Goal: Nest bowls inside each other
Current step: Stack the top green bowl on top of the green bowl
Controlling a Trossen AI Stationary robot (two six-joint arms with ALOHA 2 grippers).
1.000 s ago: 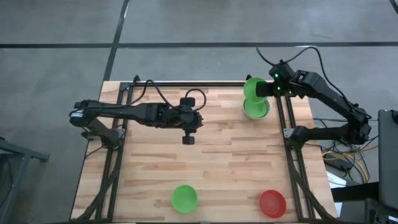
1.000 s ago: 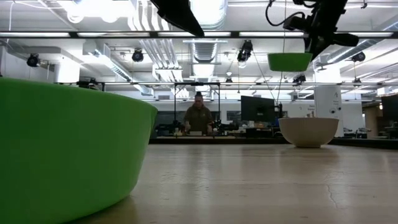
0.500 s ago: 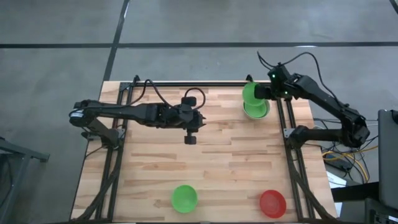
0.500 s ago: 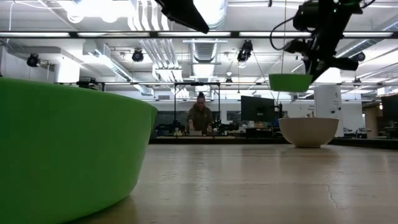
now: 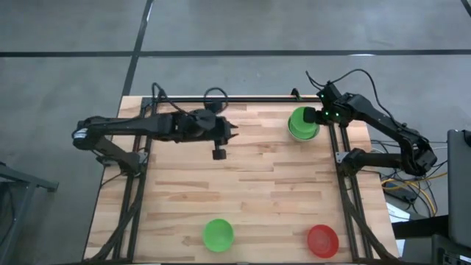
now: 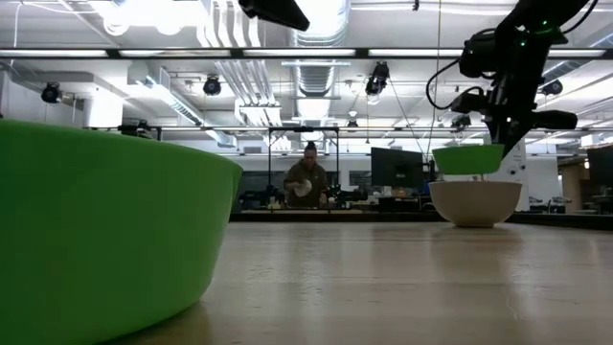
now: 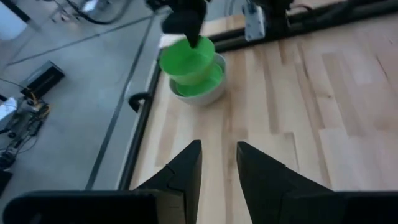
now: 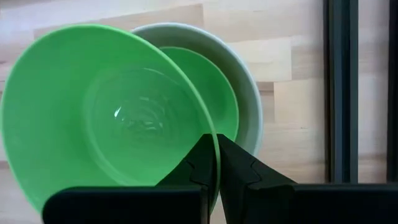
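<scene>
Held bowl: a green bowl (image 8: 93,118), pinched by its rim, hangs just above the stack at the desk's far right corner
Stack: a pale grey-white bowl (image 6: 475,203) with another green bowl (image 8: 211,93) already sitting inside it
Right gripper (image 8: 216,163): jaws closed tight on the held bowl's rim
Step in hand: lowering the third bowl into the stack, not yet seated
Next move: probably centre it over the stack, ease down, then release
Loose bowls: green one (image 5: 218,234) and red bowl (image 5: 323,241) at the near edge, well apart
Left gripper (image 7: 219,163): rises and draws back left over the desk (image 5: 257,184), jaws narrowly parted, empty
</scene>
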